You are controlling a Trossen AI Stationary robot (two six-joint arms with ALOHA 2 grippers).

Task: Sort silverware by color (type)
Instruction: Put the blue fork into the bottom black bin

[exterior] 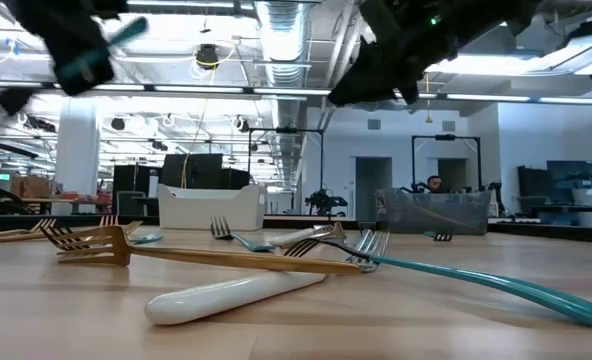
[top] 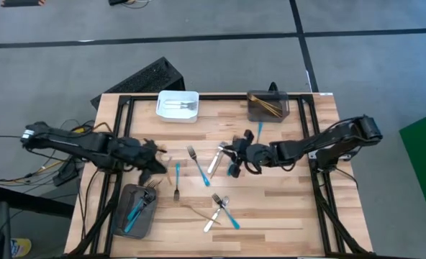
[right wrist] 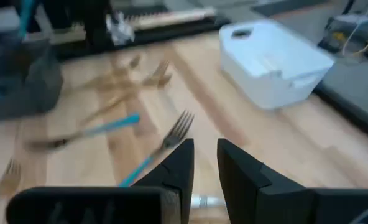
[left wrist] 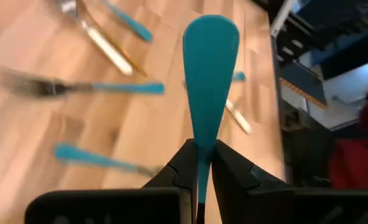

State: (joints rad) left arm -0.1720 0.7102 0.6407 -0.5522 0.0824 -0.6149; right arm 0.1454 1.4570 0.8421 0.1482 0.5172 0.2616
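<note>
Two arms work over the wooden table [top: 285, 208]. The left gripper [left wrist: 199, 177], at the left middle of the high view just above the dark grey bin [top: 119, 216], is clenched on a blue-handled utensil [left wrist: 209, 81]; the handle stands up between its fingers (the working end is hidden). The right gripper [right wrist: 204, 163] hovers at the centre of the high view with its fingers parted and nothing between them. Below it lies a blue-handled fork [right wrist: 153, 149].

Several other pieces are scattered: a blue fork [top: 196, 164] at centre, a small crossed group [top: 221, 208] in the lower middle, and a gold fork [exterior: 176, 250] in front in the low view. At the upper centre, the white bin [top: 178, 106] holds silver pieces; the clear bin [top: 268, 106] to its right holds gold ones.
</note>
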